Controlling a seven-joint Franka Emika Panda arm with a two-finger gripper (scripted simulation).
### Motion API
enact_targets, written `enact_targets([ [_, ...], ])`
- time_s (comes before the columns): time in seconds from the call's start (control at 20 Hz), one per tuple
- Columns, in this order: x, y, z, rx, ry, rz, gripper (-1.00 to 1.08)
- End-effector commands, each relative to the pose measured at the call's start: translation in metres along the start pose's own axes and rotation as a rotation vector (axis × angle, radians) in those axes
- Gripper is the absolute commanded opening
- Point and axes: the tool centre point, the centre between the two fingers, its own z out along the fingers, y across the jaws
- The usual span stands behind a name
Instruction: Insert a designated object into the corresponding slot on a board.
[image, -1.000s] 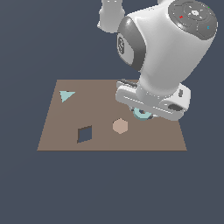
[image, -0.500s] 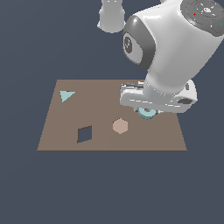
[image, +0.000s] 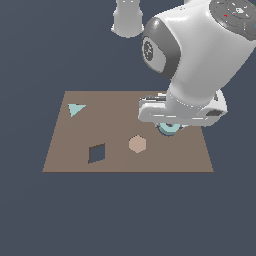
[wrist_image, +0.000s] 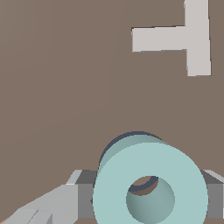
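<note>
The light-teal ring (wrist_image: 151, 175) sits between my gripper's (wrist_image: 148, 197) grey fingers (wrist_image: 83, 192), which are shut on it from both sides. It hangs just over the brown board (wrist_image: 65, 87). The dark navy slot (wrist_image: 117, 142) shows as an arc behind the ring's rim, and part of it with its brown centre shows through the ring's hole. The ring is slightly offset from the slot. In the exterior view only the ring's edge (image: 167, 131) peeks out under the hand (image: 180, 112), over the board's (image: 125, 115) right part.
On the board lie a teal triangle (image: 75, 109) at the exterior view's far left, a tan hexagon (image: 137, 144) and a dark diamond-shaped hole (image: 97, 153). A pale T-shaped piece (wrist_image: 186, 37) shows in the wrist view. The arm's bulk hides the board's far right.
The hand with the ring has shifted toward the exterior view's right and a little lower over the board. The other shapes have not moved.
</note>
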Motion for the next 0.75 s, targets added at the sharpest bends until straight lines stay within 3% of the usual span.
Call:
enact_targets([
  [0.0, 0.0, 0.0001, 0.0019, 0.0, 0.0, -0.001, -1.0],
  [0.2, 0.0002, -0.0002, 0.0096, 0.0, 0.0, -0.004, -1.0],
  [0.25, 0.0002, -0.0002, 0.0096, 0.0, 0.0, -0.004, 1.0],
  [0.7, 0.0002, -0.0002, 0.0096, 0.0, 0.0, -0.004, 1.0],
])
